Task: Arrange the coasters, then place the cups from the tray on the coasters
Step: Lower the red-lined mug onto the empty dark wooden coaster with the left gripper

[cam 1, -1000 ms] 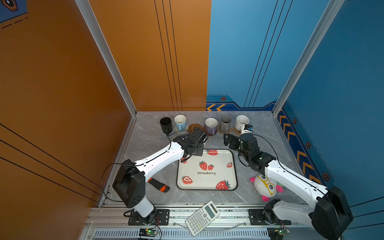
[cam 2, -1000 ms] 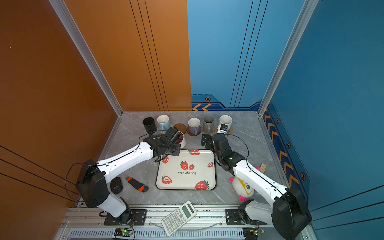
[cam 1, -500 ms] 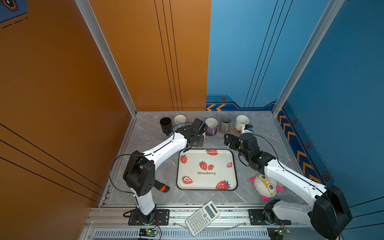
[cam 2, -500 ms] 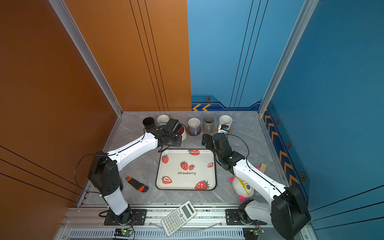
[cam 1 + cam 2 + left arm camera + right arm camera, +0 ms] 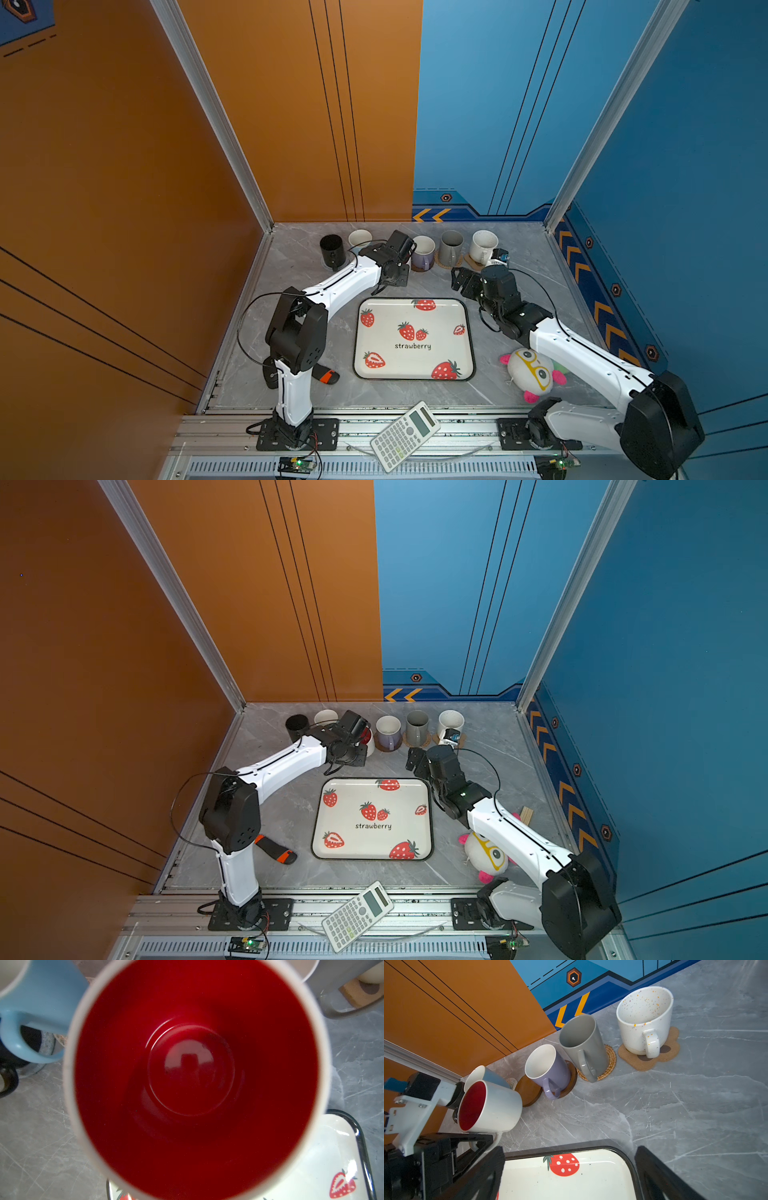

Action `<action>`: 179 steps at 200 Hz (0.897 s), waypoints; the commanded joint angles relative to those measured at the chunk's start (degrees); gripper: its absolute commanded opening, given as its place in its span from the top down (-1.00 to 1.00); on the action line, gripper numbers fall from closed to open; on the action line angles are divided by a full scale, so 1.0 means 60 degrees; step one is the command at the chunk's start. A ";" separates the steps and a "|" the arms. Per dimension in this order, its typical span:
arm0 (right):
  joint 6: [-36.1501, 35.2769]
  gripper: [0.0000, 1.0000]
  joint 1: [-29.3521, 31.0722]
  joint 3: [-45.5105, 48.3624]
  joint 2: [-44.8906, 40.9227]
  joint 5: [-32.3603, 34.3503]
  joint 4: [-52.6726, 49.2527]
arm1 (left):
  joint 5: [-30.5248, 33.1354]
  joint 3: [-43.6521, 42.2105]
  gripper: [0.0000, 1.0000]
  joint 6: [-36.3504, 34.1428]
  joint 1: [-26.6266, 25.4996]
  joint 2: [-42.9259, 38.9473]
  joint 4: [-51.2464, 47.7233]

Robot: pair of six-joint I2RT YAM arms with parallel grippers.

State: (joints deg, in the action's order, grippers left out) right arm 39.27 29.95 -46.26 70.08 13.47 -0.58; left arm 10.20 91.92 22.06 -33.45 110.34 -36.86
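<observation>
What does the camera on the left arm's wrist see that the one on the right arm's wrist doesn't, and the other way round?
Only the left wrist view looks straight down into the white mug to its red floor, and it shows the handle of the light blue mug. Only the right wrist view shows the left gripper clamped on the white mug's handle, and a brown disc coaster with nothing on it. Both show the white mug, the light blue mug, the strawberry tray and the grey tabletop.

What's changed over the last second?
The left gripper, shut on the handle of the white mug, carried it from the tray's far left corner toward the back row, beside the bare brown coaster. The open right gripper, tray and other mugs stayed put.
</observation>
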 commanded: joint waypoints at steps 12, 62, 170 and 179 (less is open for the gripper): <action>-0.0083 -0.93 -0.0103 0.0055 -0.0065 -0.0097 -0.0212 | 0.0168 0.0737 1.00 -0.0256 0.0310 0.0324 0.0387; -0.0104 -0.93 -0.0173 -0.0033 0.0225 -0.0244 -0.0134 | -0.0076 0.1291 1.00 -0.0374 0.0863 0.0763 0.0387; -0.0158 -0.93 -0.0347 -0.0089 0.0306 -0.0346 -0.0255 | -0.0528 0.3405 1.00 -0.0401 0.1211 0.2451 -0.0095; -0.0158 -0.93 -0.0365 -0.0039 0.0287 -0.0348 -0.0241 | -0.0513 0.3420 1.00 -0.0369 0.1225 0.2510 -0.0108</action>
State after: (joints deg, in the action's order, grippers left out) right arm 39.24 28.21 -46.28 72.62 11.94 -0.58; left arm 7.35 109.40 20.10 -26.81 125.10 -38.00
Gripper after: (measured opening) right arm 0.965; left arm 0.170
